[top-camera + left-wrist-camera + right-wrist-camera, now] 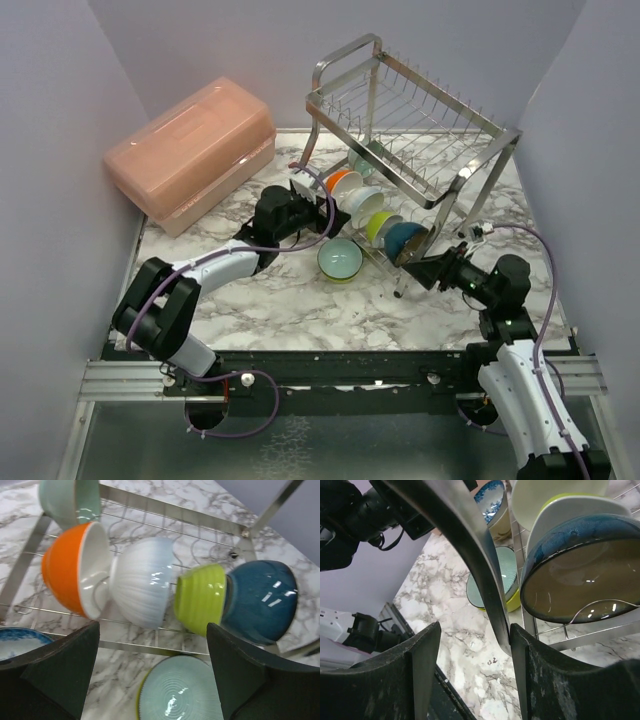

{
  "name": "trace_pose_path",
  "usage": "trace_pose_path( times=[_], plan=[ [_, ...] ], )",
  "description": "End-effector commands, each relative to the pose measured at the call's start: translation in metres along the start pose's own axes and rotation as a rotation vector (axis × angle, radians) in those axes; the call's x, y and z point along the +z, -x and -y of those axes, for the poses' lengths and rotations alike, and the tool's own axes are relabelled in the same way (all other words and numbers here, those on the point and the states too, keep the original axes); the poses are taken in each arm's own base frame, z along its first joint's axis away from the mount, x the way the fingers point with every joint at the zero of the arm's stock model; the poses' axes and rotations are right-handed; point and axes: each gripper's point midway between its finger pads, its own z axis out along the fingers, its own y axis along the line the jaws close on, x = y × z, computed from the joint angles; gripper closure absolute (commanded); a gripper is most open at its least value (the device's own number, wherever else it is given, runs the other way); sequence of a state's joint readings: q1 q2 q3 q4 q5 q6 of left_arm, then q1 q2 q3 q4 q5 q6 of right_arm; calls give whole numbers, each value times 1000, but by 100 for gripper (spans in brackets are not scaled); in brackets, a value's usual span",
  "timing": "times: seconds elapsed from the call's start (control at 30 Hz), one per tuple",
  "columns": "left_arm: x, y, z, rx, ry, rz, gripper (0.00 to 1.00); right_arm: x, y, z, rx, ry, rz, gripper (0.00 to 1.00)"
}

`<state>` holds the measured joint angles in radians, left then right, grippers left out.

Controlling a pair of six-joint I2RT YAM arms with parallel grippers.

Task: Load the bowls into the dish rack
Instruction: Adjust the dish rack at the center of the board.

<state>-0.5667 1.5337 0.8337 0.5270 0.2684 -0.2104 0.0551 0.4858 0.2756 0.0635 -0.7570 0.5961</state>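
Marble table [290, 300], left arm [215, 268] beside dish rack [420, 120]

My table [290, 300] is white marble veined with grey, evenly lit. Plain lavender walls [60, 110] stand behind it and on both its sides. A metal rail [120, 382] runs along its near edge.

A small faint mark on the marble table [445, 605] may read "02"; no other text is legible.

Hand [474, 635] astride dish rack tube [467, 555]
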Motion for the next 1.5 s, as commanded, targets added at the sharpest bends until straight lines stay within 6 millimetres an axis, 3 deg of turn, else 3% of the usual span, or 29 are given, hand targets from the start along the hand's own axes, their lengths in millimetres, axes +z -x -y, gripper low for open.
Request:
trace_pose_path(
  times=[0.0, 0.27, 0.5, 0.7, 0.83, 1.1, 1.2, 1.33, 1.47],
  plan=[
    [-14, -5, 56, -35, -191, -29, 13, 2, 9, -34, -35, 179, -9, 39],
    [-24, -1, 128, 57, -324, 25, 12, 2, 23, -19, -70, 48, 18, 29],
    [-17, 1, 161, 64, -363, 70, 14, -17, 58, 7, -99, -241, 159, 20],
    [-3, -21, 188, 57, -393, 57, 20, -24, 91, 0, -201, -288, 241, 21],
    [6, -34, 202, 94, -383, 56, 23, -19, 105, 1, -246, -305, 226, 26],
    [9, -37, 211, 135, -336, 78, 25, -4, 133, -10, -351, -246, 243, 37],
    [9, -44, 211, 129, -313, 67, 28, 3, 136, -23, -381, -161, 245, 45],
    [9, -61, 204, 131, -227, 46, 37, 7, 136, -30, -395, -109, 242, 65],
    [8, -80, 200, 140, -150, 25, 38, 4, 138, -30, -406, -120, 255, 70]
  ],
)
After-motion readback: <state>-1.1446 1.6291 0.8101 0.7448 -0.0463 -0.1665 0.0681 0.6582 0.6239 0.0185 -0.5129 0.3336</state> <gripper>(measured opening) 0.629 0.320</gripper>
